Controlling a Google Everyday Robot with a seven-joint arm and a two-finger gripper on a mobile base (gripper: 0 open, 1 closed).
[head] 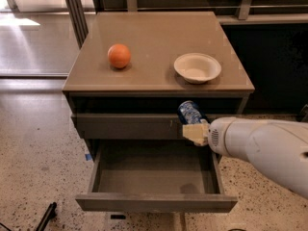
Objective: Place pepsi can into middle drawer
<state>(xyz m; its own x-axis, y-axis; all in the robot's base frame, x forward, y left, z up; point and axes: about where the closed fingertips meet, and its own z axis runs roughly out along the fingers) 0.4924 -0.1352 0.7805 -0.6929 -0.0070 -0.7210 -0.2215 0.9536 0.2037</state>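
Holding the pepsi can by its lower end, the gripper has its pale fingers closed on it, and the arm reaches in from the right. The can hangs in the air before the upper drawer front, over the right rear corner of the pulled-out middle drawer. Key relation: the tray lies below the can, its middle down and left of the claw. The can's long axis is tilted, its top leaning up and left, away from the wrist. It looks dark blue with white markings. Likely next: short descent, then release. The orange and white bowl sit on the cabinet top, well apart.
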